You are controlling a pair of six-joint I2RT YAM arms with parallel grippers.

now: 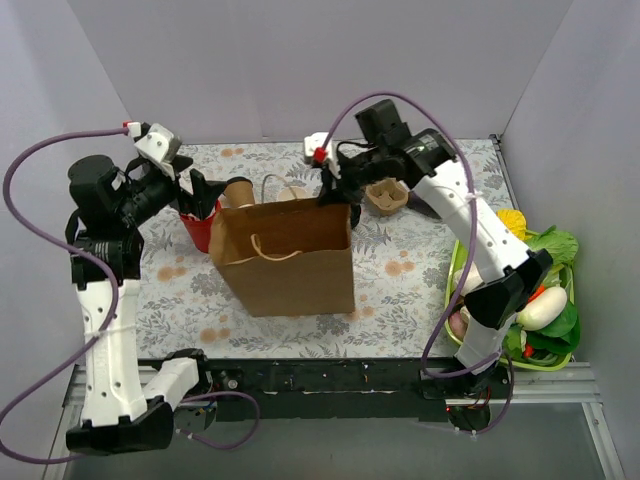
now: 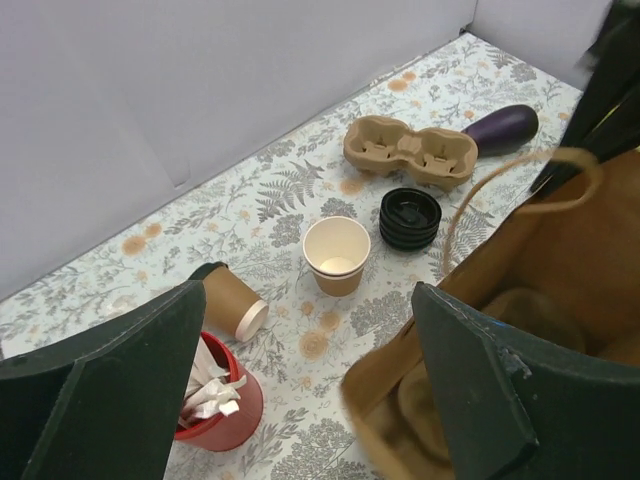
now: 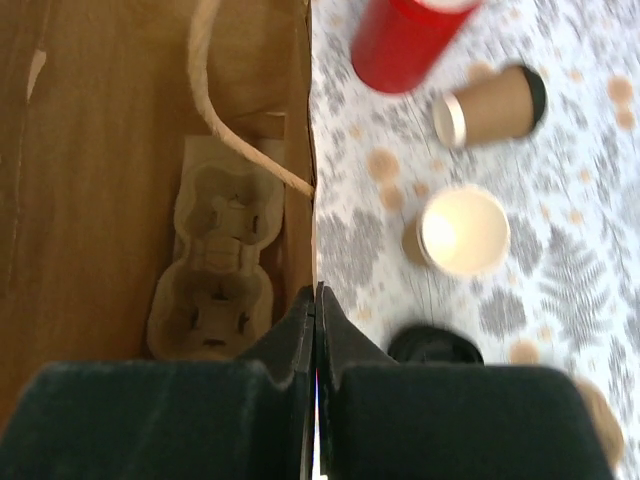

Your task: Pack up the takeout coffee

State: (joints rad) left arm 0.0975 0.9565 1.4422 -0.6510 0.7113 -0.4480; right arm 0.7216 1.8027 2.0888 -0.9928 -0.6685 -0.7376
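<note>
Two claws to log. Your right claw [image 3: 316, 300] is clenched on the paper bag [image 1: 285, 260], with the bag's brown rim pinched between its fingers. Your left claw [image 1: 205, 195] is spread wide and grasps nothing; it hangs just beside the bag's left upper corner, near the red cup [image 2: 215, 405]. The coffee cup [image 2: 336, 255] stands upright outside the bag, behind its far side, uncovered. The black lid [image 2: 410, 217] sits just beside the cup. One pulp carrier [image 3: 215, 265] lies inside the bag; a second carrier [image 2: 410, 150] lies behind the bag.
</note>
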